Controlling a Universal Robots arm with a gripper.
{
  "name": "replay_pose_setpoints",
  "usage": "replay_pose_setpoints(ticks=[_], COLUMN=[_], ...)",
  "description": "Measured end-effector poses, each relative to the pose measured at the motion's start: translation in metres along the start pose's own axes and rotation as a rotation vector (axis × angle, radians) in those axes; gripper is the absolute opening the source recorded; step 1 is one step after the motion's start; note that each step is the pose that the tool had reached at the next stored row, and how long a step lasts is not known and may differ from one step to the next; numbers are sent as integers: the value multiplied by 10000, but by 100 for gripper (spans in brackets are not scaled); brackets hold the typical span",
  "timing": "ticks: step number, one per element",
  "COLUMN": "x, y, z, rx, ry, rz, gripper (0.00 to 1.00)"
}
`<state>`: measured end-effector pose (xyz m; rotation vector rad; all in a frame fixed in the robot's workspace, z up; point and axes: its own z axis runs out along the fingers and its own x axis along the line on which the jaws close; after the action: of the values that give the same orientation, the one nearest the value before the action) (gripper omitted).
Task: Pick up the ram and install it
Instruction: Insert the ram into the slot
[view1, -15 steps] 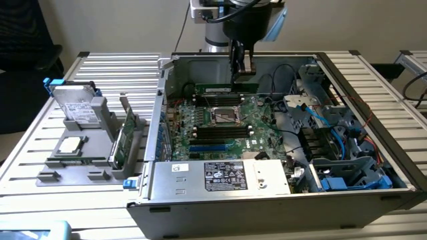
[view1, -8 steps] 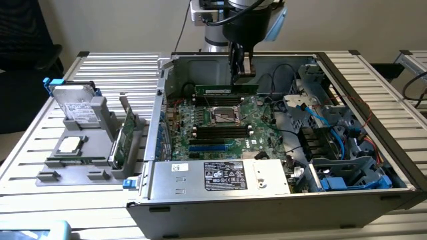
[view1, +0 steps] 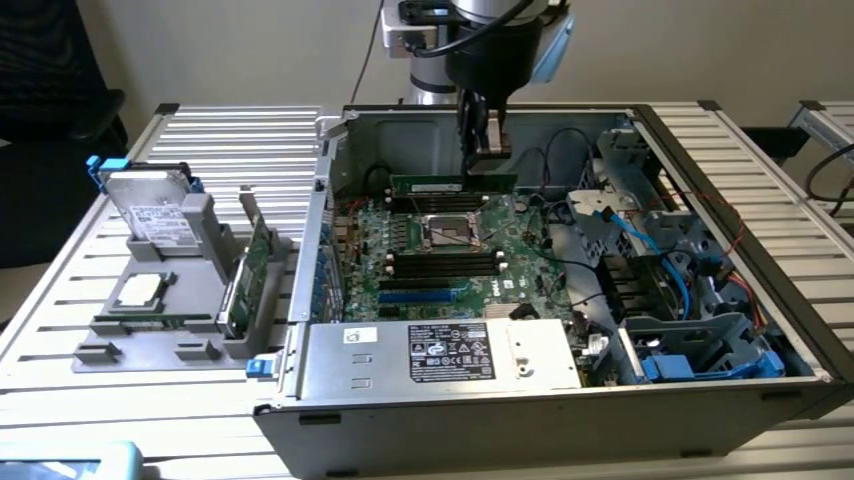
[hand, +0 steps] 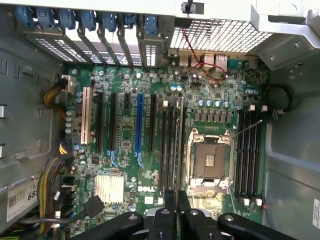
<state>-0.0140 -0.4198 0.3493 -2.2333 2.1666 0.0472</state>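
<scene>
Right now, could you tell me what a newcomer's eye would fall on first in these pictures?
First the open computer case, in the middle of the slatted table with its green motherboard exposed. Next the arm's gripper, hanging over the case's far side, with the ram on edge just beneath it. At the exterior view's left sits a grey holder with a hard drive.

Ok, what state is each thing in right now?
ram: upright, edge down over the memory slots; seating unclear
claw: shut on the ram
processor socket: empty
computer case: lying on its side, open
processor: lying flat on the grey holder
expansion card: standing in the grey holder
</scene>
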Motion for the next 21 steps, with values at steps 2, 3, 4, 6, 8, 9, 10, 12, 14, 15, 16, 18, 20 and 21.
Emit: replay_pose_setpoints(ticks=[2,3,4,6,8,9,10,12,14,15,16,18,20,21], x=[-3,-6,-10,-20,-43,-61,-83,-124,-134,-134,-134,-134,-134,-133], y=[0,1,0,0,-1,-2,-2,-4,-5,-5,-5,-4,-4,-5], z=[7,13,23,53,81,94,106,125,143,157,166,170,175,182], rx=[-3,-4,-5,-6,-9,-9,-10,-14,-19,-19,-21,-22,-21,-19], ry=[79,119,150,195,244,274,315,435,552,575,583,587,585,581], rz=[0,1,1,1,1,1,1,1,1,0,0,1,1,1], gripper=[13,13,13,13,13,13,13,13,13,13,13,13,13,13])
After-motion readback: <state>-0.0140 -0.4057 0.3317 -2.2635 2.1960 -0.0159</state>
